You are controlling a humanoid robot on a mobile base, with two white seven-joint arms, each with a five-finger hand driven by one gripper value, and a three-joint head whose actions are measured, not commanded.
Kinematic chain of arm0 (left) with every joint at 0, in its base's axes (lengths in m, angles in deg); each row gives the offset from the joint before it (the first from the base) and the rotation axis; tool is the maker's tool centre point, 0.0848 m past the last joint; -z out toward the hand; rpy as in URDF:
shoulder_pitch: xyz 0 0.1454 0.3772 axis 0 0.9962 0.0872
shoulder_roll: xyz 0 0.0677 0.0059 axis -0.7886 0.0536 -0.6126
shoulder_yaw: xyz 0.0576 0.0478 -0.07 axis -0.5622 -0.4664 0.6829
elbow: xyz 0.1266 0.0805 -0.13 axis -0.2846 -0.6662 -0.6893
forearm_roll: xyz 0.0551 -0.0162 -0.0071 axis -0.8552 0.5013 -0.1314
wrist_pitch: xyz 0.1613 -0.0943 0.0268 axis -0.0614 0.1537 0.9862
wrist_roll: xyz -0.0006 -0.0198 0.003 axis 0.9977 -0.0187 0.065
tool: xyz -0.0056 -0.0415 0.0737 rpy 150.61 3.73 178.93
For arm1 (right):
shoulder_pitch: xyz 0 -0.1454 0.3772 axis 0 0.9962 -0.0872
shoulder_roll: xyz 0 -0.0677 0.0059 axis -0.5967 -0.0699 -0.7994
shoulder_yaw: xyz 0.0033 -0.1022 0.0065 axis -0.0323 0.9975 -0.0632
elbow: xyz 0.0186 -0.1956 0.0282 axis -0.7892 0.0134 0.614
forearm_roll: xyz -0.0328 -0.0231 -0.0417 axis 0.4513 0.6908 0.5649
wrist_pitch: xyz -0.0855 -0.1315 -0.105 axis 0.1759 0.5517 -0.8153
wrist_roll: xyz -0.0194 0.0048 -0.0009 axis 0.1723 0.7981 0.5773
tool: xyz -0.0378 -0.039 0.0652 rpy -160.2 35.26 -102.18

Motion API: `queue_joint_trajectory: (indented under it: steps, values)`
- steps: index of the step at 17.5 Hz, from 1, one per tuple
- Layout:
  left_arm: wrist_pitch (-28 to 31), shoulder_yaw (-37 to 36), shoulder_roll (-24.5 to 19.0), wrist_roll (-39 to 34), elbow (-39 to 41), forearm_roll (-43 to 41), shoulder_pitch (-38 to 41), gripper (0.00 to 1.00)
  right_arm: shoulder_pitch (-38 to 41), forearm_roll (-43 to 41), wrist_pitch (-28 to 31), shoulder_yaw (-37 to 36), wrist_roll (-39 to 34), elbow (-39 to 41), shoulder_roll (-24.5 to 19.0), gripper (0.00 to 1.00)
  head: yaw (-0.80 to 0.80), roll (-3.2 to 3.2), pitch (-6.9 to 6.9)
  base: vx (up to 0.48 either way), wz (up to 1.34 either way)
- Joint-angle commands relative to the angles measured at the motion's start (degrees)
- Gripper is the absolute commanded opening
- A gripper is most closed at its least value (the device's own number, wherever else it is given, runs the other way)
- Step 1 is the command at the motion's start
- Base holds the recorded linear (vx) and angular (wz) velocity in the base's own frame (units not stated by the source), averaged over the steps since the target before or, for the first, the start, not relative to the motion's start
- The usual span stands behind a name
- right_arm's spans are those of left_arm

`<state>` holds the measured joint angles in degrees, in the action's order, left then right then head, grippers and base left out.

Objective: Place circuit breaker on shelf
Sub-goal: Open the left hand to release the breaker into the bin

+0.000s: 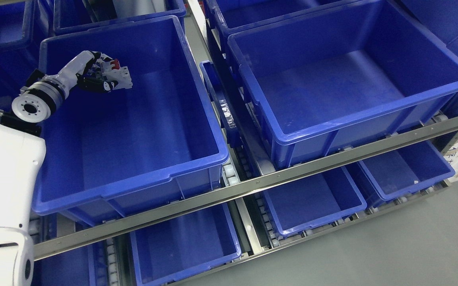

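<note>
The left hand (96,73) reaches over the far-left part of the left blue bin (133,190) on the shelf (253,180) — fingers curled around the white circuit breaker (119,75). The breaker hangs above the bin floor, near its far wall.

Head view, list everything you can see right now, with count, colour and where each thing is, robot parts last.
circuit breaker: one, white with a red part, held over the inside of the upper left bin
large bins: two whole ones, blue, side by side on the upper shelf level; the right bin holds nothing visible; more blue bins cut off along the top edge
lower bins: at least three, blue, on the level below
shelf rail: one, grey metal, running diagonally in front of the upper bins
floor: grey, lower right
left hand: one, white and black, closed on the circuit breaker; arm enters from the lower left
</note>
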<state>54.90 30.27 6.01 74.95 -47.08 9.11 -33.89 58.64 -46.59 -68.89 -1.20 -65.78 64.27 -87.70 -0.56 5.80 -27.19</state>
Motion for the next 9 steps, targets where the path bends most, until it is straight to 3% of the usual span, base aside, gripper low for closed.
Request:
queue_joint_trajectory:
  steps: [1, 5, 9]
  values:
    - [-0.01, -1.3, 0.14, -1.93, -4.43, -0.02, -1.11, 0.8, 0.0, 0.01, 0.67, 1.14, 0.13, 0.0, 1.0, 1.0, 0.0, 0.0, 0.0, 0.0, 0.0]
    - [-0.01, -1.83, 0.58, -1.94, -4.6, -0.02, -1.2, 0.99, 0.0, 0.01, 0.67, 1.14, 0.22, 0.0, 1.0, 1.0, 0.0, 0.0, 0.0, 0.0, 0.0]
    - [-0.01, -0.26, 1.37, -2.72, -4.34, 0.42, -1.72, 0.99, 0.0, 0.01, 0.67, 1.14, 0.13, 0.0, 1.0, 1.0, 0.0, 0.0, 0.0, 0.0, 0.0]
